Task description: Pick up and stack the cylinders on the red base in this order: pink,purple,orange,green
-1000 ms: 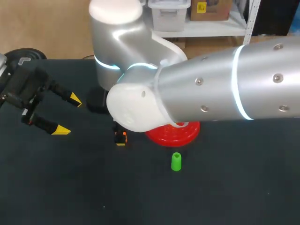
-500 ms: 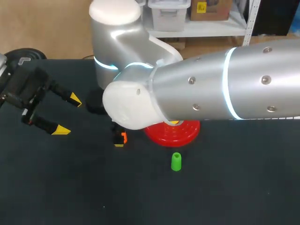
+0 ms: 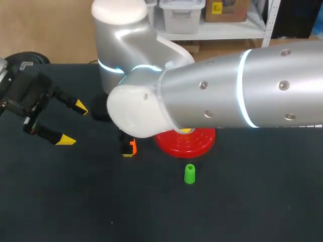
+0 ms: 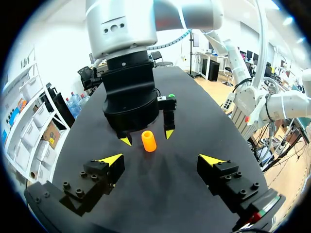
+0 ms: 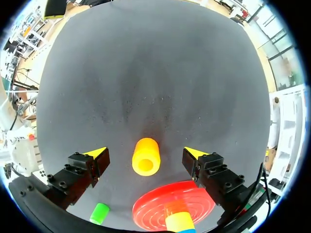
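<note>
Nearest the robot, a small green plastic cylinder stands upright on the dark bench, near the round red ridged base behind it. Just beside the base, toward my left, the orange plastic cylinder stands on the bench with its long axis upright. The right pincer hangs over it from above, its fingers spread, one on each flank with a gap on both sides, so it grips nothing yet. A short stack sits on the base's middle; I can see yellow and blue in it. A squeeze across the cylinder, then a lift clear of the base's rim, looks like the next need. The green piece lies off that short path. Farther left, well apart, the left pincer is spread and empty, with open bench around it.
</note>
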Motion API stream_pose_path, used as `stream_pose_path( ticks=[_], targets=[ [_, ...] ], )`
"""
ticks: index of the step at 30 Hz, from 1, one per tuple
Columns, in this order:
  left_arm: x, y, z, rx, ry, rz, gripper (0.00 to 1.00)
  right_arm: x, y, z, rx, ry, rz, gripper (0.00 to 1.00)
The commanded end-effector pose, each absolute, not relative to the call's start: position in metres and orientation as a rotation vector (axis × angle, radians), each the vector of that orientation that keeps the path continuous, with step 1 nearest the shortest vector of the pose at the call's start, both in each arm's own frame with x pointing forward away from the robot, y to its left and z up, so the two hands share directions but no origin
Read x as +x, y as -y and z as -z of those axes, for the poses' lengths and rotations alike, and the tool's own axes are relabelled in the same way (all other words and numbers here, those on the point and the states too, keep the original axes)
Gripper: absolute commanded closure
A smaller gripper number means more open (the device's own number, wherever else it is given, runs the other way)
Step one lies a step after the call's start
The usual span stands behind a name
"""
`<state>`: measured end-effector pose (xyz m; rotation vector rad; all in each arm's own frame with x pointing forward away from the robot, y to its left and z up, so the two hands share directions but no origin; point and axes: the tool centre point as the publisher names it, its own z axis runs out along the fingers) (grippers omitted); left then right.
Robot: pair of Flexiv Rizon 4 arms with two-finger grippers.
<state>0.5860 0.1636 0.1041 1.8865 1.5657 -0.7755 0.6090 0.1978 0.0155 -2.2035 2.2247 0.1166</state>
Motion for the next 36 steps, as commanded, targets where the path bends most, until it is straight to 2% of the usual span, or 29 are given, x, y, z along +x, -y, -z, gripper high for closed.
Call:
stream_pose_path(
  ticks=[1,3,4,5,6,7,8,28,36],
  targets=[
    [0.586,-0.164,-0.103,1.887,-1.563,0.775,0.0,0.609,-0.197,-0.016,-2.204,-2.226,-0.119,0.0],
    [0.586,-0.164,-0.103,1.887,-1.563,0.775,0.0,0.609,-0.198,-0.016,-2.206,-2.224,-0.12,0.0],
    [0.586,-0.164,-0.103,1.887,-1.563,0.775,0.0,0.608,-0.198,-0.016,-2.207,-2.223,-0.12,0.11],
    [0.586,-0.164,-0.103,1.887,-1.563,0.775,0.0,0.609,-0.198,-0.016,-2.208,-2.221,-0.12,0.51],
    [0.586,-0.164,-0.103,1.887,-1.563,0.775,0.0,0.609,-0.198,-0.016,-2.208,-2.221,-0.12,0.58],
    [0.586,-0.164,-0.103,1.887,-1.563,0.775,0.0,0.609,-0.198,-0.016,-2.208,-2.221,-0.119,0.94],
    [0.586,-0.164,-0.103,1.887,-1.563,0.775,0.0,0.609,-0.198,-0.016,-2.209,-2.222,-0.118,1.0],
    [0.586,-0.164,-0.103,1.887,-1.563,0.775,0.0,0.607,-0.198,-0.005,-2.222,-2.245,-0.175,1.0],
    [0.586,-0.164,-0.103,1.887,-1.563,0.775,0.0,0.609,-0.19,-0.035,-2.182,-2.237,-0.091,1.0]
  ],
)
